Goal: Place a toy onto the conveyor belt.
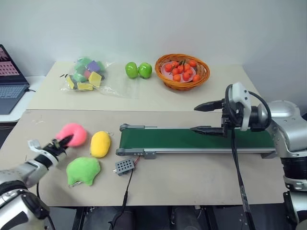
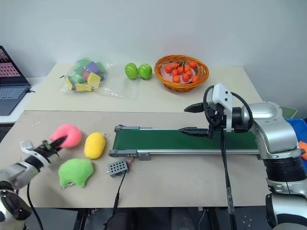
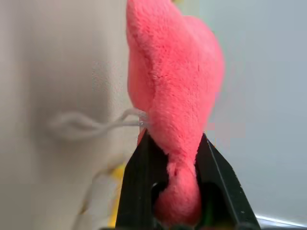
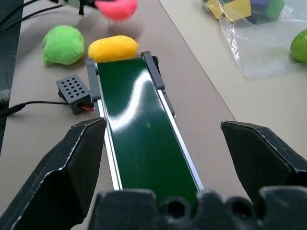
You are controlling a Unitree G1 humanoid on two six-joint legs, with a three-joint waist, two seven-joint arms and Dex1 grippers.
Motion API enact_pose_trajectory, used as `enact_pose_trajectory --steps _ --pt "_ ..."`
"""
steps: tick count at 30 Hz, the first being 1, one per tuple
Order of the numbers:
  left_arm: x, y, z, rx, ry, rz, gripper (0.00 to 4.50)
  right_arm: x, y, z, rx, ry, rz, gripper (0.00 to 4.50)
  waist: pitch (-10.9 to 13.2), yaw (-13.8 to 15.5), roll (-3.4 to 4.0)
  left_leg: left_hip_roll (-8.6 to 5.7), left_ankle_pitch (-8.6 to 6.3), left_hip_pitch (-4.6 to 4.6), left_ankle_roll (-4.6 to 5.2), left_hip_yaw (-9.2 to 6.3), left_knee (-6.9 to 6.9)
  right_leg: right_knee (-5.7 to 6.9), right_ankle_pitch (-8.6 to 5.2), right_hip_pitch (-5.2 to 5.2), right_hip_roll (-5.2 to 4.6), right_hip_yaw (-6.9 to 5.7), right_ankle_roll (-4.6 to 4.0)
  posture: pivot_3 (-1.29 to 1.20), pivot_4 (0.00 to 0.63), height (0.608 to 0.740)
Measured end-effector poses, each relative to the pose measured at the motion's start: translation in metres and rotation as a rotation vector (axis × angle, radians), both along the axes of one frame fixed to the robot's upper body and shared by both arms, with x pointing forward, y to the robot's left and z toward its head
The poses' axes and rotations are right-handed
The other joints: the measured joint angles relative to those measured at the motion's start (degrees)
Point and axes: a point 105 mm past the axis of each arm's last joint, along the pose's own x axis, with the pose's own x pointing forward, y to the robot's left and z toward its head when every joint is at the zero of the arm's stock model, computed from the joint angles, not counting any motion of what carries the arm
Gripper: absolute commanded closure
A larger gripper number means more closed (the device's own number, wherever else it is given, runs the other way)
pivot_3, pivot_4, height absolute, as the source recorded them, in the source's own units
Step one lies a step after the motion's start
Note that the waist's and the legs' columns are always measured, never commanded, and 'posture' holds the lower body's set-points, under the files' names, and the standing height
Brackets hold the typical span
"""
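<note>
The pink plush toy (image 1: 73,133) is at the left of the table, pinched at its lower end between the black fingers (image 3: 139,182) of my left gripper (image 1: 63,141), which is shut on it. It looks raised slightly off the tabletop. The conveyor belt (image 1: 192,139), dark green with grey rails, runs across the middle of the table to the toy's right. My right gripper (image 1: 194,119) hovers over the belt's right half, open and holding nothing, pointing along the belt (image 4: 139,124) toward the toy (image 4: 116,8).
A yellow plush (image 1: 100,143) and a lime green plush (image 1: 82,170) lie beside the toy, near the belt's left end. A black control box (image 1: 123,166) with a cable sits in front. Behind are a bag of blocks (image 1: 86,74), green apples (image 1: 138,70), a fruit basket (image 1: 182,71) and a laptop (image 1: 9,81).
</note>
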Motion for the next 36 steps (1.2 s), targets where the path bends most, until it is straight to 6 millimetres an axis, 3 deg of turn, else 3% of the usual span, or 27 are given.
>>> enact_pose_trajectory --steps 3,5,8,11,13,17,20,24,29,33,36 --pt "0.012 -0.006 0.037 0.031 -0.11 -0.036 4.2 0.001 0.006 0.0 0.008 0.0 0.02 0.0 0.0 0.21 0.0 -0.02 0.0 -0.02 0.0 -0.01 0.0 0.04 0.0 0.02 -0.01 -0.02 0.0 0.0 0.15 0.738" --pt "0.018 -0.023 0.055 0.15 -0.148 -0.109 4.2 0.003 0.006 -0.001 0.01 0.001 0.02 0.0 0.0 0.22 0.0 -0.02 0.0 -0.08 -0.01 -0.03 0.0 0.11 0.0 0.02 -0.01 -0.02 0.01 0.0 0.15 0.738" --pt "0.026 -0.082 0.079 0.471 -0.248 -0.308 4.2 0.005 0.007 -0.002 0.015 0.0 0.02 0.0 0.0 0.35 0.0 -0.05 0.03 -0.23 -0.07 -0.04 0.05 0.03 0.02 0.01 -0.06 0.01 0.03 0.0 0.15 0.738" --pt "0.018 -0.146 0.102 0.659 -0.419 -0.513 4.2 0.006 0.01 0.001 0.017 -0.012 0.032 0.0 0.0 0.24 -0.01 -0.05 0.04 -0.38 -0.08 -0.05 0.07 -0.05 0.04 -0.1 -0.05 0.03 0.06 0.0 0.15 0.738" --pt "0.007 -0.174 0.115 0.794 -0.525 -0.608 4.2 0.006 0.01 0.0 0.016 -0.01 0.03 0.0 0.0 -0.28 0.0 -0.04 0.03 -0.36 -0.06 -0.01 0.04 -0.05 0.03 -0.16 -0.01 0.11 0.06 0.0 0.15 0.738" --pt "-0.01 -0.209 0.125 1.072 -0.679 -0.746 4.2 0.005 0.009 -0.002 0.016 -0.005 0.027 0.0 0.01 -1.01 0.01 -0.04 0.02 -0.23 -0.04 -0.01 -0.03 -0.06 0.03 -0.11 0.03 0.16 0.05 0.0 0.15 0.738" --pt "-0.012 -0.222 0.121 1.289 -0.759 -0.792 4.2 0.004 0.007 -0.007 0.018 0.009 0.019 0.0 0.01 -0.93 0.01 -0.05 0.02 -0.17 -0.04 0.01 0.0 -0.14 0.03 -0.06 0.04 0.19 0.05 0.0 0.15 0.738" --pt "-0.015 -0.242 0.13 1.352 -0.912 -0.777 4.2 0.004 0.006 -0.009 0.019 0.013 0.012 0.0 0.03 -0.43 -0.01 -0.04 0.02 -0.21 -0.02 0.0 0.1 -0.15 0.03 -0.06 0.05 0.18 0.05 0.0 0.15 0.738" --pt "-0.007 -0.243 0.126 1.834 -1.085 -0.686 4.2 0.004 0.006 -0.009 0.019 0.011 0.01 0.0 0.04 -0.14 0.01 -0.04 0.02 -0.17 -0.02 0.04 0.06 -0.24 0.03 -0.07 0.06 0.21 0.05 0.0 0.15 0.738" --pt "0.002 -0.24 0.104 2.247 -1.302 -0.533 4.2 0.005 0.007 -0.008 0.022 0.003 0.013 0.0 0.04 0.24 0.03 -0.04 0.01 -0.16 0.0 0.08 0.07 -0.3 0.03 -0.05 0.04 0.21 0.05 0.0 0.15 0.738" --pt "0.001 -0.243 0.082 2.342 -1.437 -0.41 4.2 0.005 0.008 -0.008 0.025 0.001 0.012 0.0 0.04 0.41 0.03 -0.03 0.0 -0.21 0.03 0.07 0.08 -0.33 0.03 -0.06 0.04 0.19 0.05 0.0 0.15 0.738"
